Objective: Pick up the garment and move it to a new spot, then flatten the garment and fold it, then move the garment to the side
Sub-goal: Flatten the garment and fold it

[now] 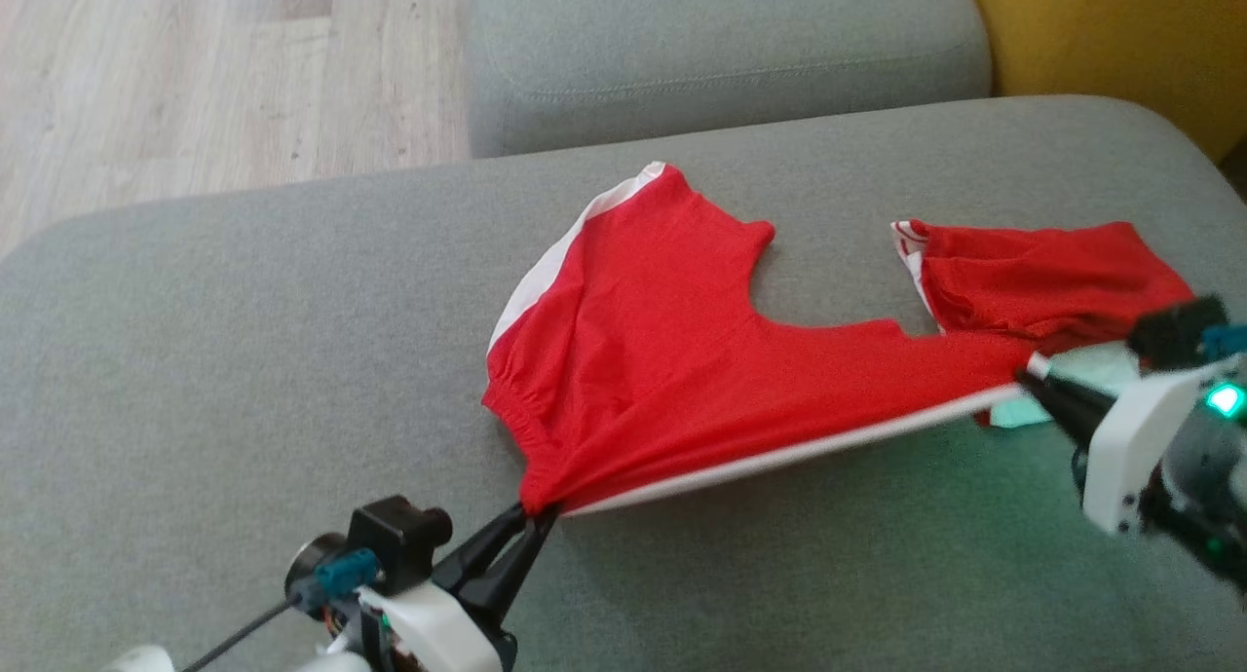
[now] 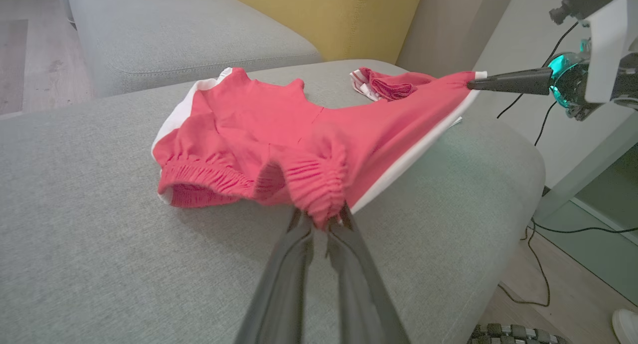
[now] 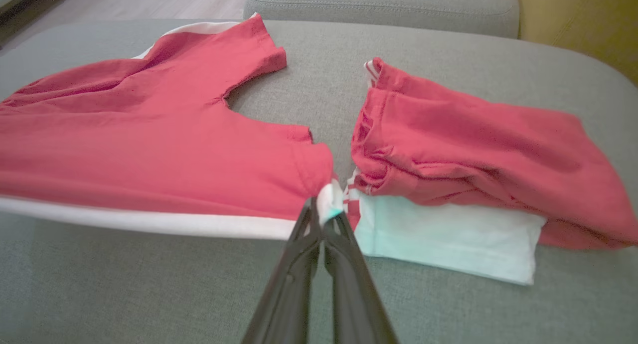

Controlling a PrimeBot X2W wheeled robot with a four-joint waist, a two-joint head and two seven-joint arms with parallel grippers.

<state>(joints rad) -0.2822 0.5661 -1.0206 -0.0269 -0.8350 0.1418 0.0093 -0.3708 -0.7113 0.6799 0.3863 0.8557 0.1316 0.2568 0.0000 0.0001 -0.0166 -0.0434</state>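
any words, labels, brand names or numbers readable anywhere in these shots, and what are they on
None: no text can be read here.
red garment: plain red with a white stripe, no print or tag showing.
second red piece and the pale cloth under it: no lettering showing.
left gripper and right gripper: no legible marking.
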